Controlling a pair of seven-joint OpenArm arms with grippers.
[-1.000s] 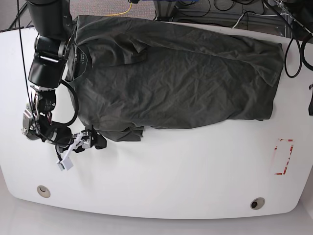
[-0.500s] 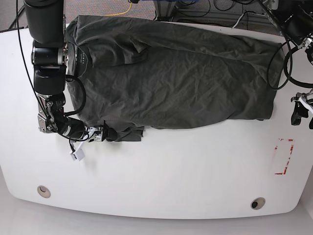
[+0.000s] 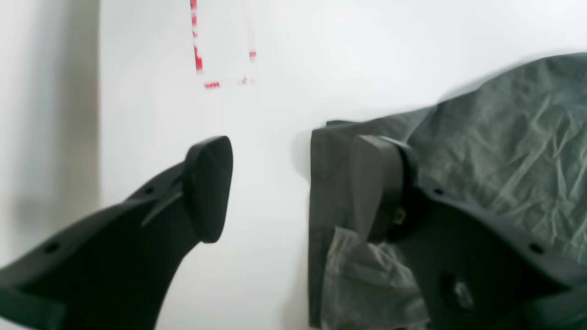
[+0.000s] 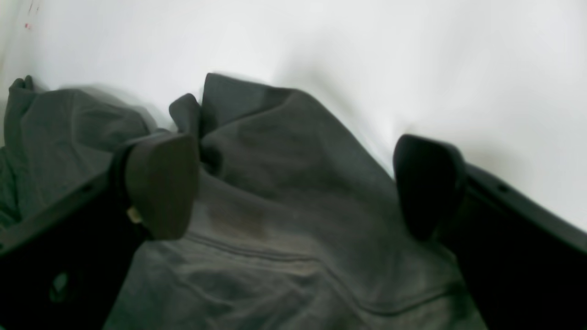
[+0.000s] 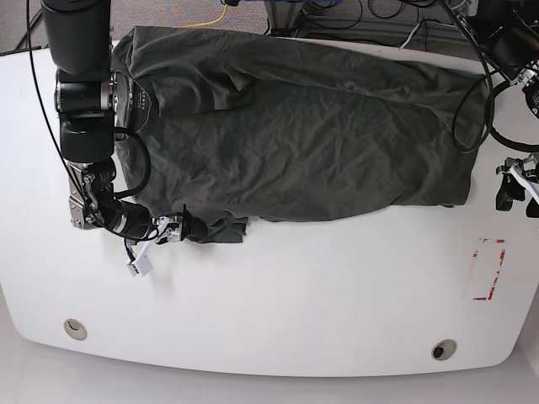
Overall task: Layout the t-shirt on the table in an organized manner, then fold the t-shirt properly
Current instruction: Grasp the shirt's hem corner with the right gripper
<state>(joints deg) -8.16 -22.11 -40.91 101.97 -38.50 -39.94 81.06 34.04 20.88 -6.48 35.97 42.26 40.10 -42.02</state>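
Right end effector [image 4: 293, 183] is spread about as wide as it goes, its two rounded matte black pads straddling a bunched sleeve of the t-shirt [image 5: 295, 126] without pinching it. In the right wrist view the cloth under it is soft, dark charcoal knit with a double-stitched hem line running across and a couple of lumpy folds sticking up near one pad.

Left end effector [image 3: 293, 188] is only partly open and holding nothing. One smooth teardrop-shaped pad hangs over bare bench, the other sits over the hem corner of the shirt, where the fabric doubles over into a straight, thick edge. Can't tell if that pad actually touches the cloth. In the base view it sits just off the shirt's right-hand end.

The shirt itself lies spread across the far half of the bench [image 5: 278, 320], mostly flat but covered in fine creases, greyish green in the light. One sleeve is folded onto the chest, the other crumpled at the near edge.

The bench is glossy white with rounded corners, two round metal grommets [image 5: 444, 349] near the front, and a scuffed red tape rectangle [image 5: 488, 269] near the left end effector.
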